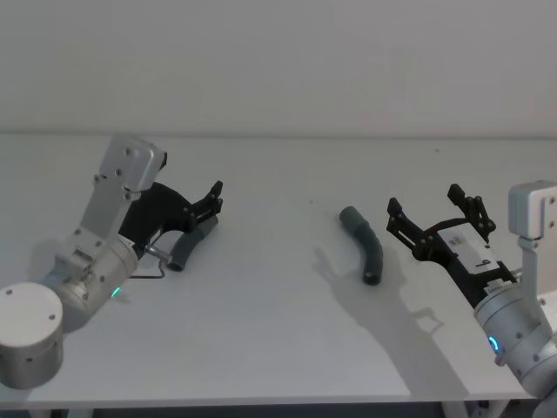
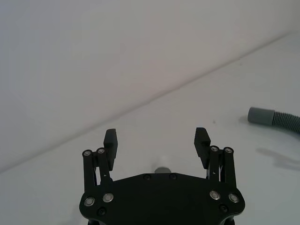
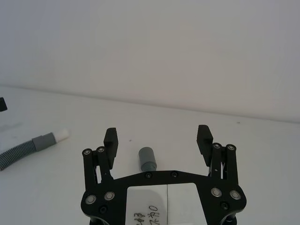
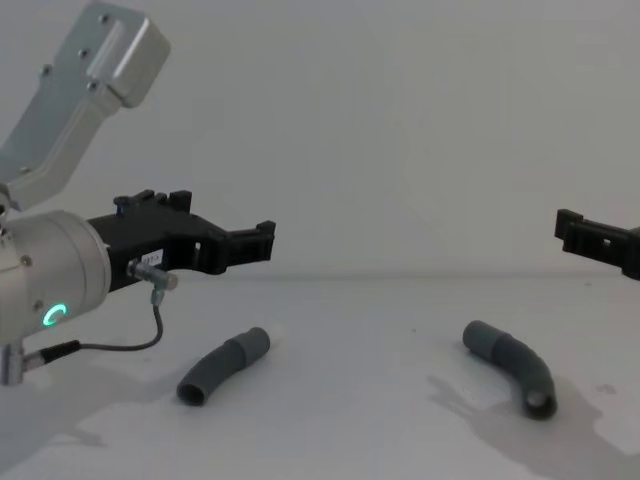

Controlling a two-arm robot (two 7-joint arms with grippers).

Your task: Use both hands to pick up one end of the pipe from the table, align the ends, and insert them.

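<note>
While jaws of both stand wide apart, empty: left gripper (image 1: pixel 215 198) above table (image 1: pixel 261 313) left half, over left pipe piece (image 1: pixel 190 248); right gripper (image 1: pixel 425 200) above table right half, near right pipe piece (image 1: pixel 369 248) (both pieces flat on table). Step, likely: pre-grasp approach. Next: lower, straddle each piece, close.

My head camera looks down on the desk (image 1: pixel 278 340). My chest camera looks low across the same desk. My wrist cameras sit close behind my left claw (image 2: pixel 156 136) and right claw (image 3: pixel 158 133).
</note>
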